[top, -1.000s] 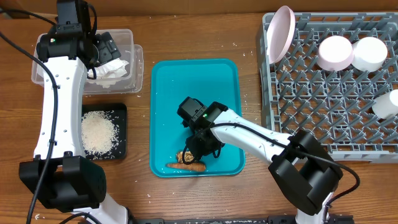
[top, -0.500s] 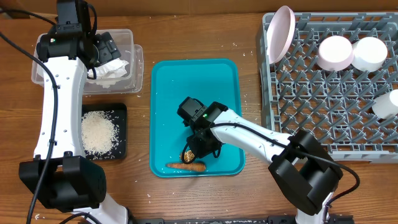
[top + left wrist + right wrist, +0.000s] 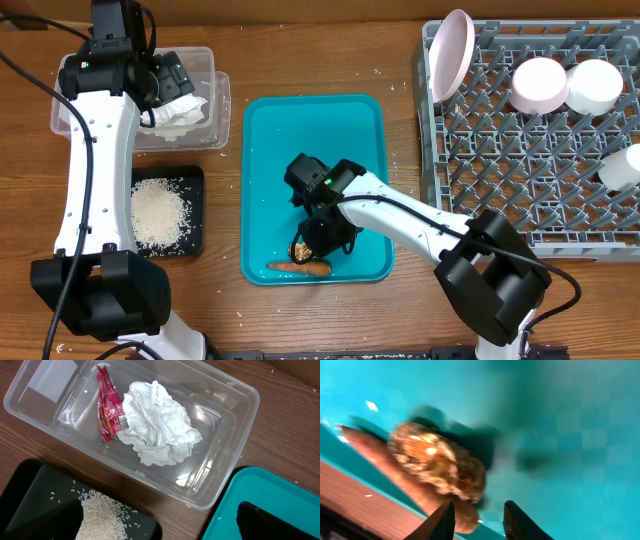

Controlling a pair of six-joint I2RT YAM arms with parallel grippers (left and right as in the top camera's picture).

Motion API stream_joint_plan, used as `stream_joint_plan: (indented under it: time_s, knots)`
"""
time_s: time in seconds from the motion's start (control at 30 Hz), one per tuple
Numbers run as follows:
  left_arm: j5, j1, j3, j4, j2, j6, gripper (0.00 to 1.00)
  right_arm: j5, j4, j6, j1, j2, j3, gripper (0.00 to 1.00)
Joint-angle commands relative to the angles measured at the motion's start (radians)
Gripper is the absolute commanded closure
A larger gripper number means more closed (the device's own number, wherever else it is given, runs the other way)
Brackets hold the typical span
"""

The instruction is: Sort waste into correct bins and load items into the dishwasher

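The crumpled, shiny brown-and-gold snack wrapper lies near the front edge of the large teal plastic tray [image 3: 310, 120]. It is touching or just beside the small orange carrot [image 3: 300, 267], which lies along the tray's lip. The right gripper [image 3: 476, 519] hovers low over the wrapper with its jaws partly apart. Bare teal shows between the tips and the wrapper sits just past one of them, so nothing looks gripped. The wrapper seems light, uneven and a little glossy, so it is probably thin film that just crumples under a hard pinch. The best hold is likely across its narrower middle, low against the tray, with a gentle squeeze and the fingers turned so the carrot stays outside them. The carrot looks stiff, smooth and apt to roll, so it would be better taken across the middle of its length. The wrapper probably belongs in the clear tub and the carrot in the shallow black rectangular tray [image 3: 190, 180], which holds the loose white rice [image 3: 158, 212]. The left gripper [image 3: 165, 80] hangs wide open and empty over the clear rectangular plastic tub [image 3: 235, 415], where a crumpled white paper napkin [image 3: 157, 422] and a small red shiny wrapper [image 3: 106, 405] lie.
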Motion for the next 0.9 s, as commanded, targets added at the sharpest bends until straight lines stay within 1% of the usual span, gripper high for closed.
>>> stream_joint_plan:
  time_s: [0.0, 0.33, 0.4, 0.5, 0.63, 0.7, 0.73, 0.77, 0.8, 0.87]
  knots:
    - [0.004, -0.003, -0.003, 0.001, -0.013, -0.017, 0.0, -0.029, 0.001, -0.043, 0.004, 0.001, 0.036, 0.65]
    - [0.004, -0.003, -0.003, 0.001, -0.013, -0.017, 0.0, -0.022, 0.045, -0.049, 0.004, 0.035, 0.012, 0.66]
    - [0.004, -0.003, -0.003, 0.001, -0.013, -0.017, 0.0, -0.022, 0.044, -0.045, 0.004, 0.043, 0.012, 0.71]
    - [0.004, -0.003, -0.003, 0.001, -0.013, -0.017, 0.0, -0.021, 0.038, -0.045, 0.004, 0.04, 0.019, 0.73]
    - [0.004, -0.003, -0.003, 0.001, -0.013, -0.017, 0.0, -0.015, -0.024, -0.041, 0.0, 0.04, 0.082, 0.73]
    - [0.004, -0.003, -0.003, 0.001, -0.013, -0.017, 0.0, 0.026, -0.1, -0.036, -0.01, 0.04, 0.166, 0.71]
    - [0.004, -0.003, -0.003, 0.001, -0.013, -0.017, 0.0, 0.051, -0.125, -0.026, -0.015, 0.04, 0.196, 0.66]
    - [0.004, -0.003, -0.003, 0.001, -0.013, -0.017, 0.0, 0.126, -0.185, 0.012, -0.023, 0.04, 0.272, 0.6]
    - [0.004, -0.003, -0.003, 0.001, -0.013, -0.017, 0.0, 0.169, -0.217, 0.035, -0.029, 0.04, 0.317, 0.5]
    - [0.004, -0.003, -0.003, 0.001, -0.013, -0.017, 0.0, 0.242, -0.261, 0.074, -0.042, 0.04, 0.377, 0.41]
